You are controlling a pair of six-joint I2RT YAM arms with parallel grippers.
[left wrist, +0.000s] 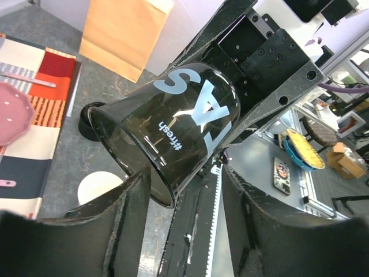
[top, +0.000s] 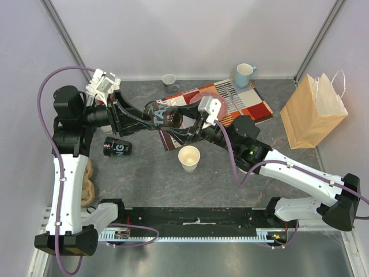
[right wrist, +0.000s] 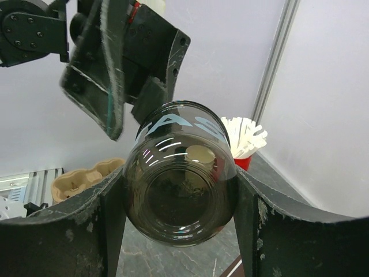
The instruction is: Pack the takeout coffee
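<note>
My right gripper is shut on a glossy black cup with pale lettering and holds it on its side above the table. In the right wrist view I see the cup's base gripped between both fingers. My left gripper is open, and the cup's wide rim points into the gap between its fingers, close to the left one. No lid shows on it. A cream paper cup stands lidless on the table. Another black cup lies on its side at the left.
A brown paper bag stands at the right. A striped placemat lies behind the arms. A blue mug and a small cup stand at the back. A cardboard carrier lies at the left, and a red cup of sticks stands by the wall.
</note>
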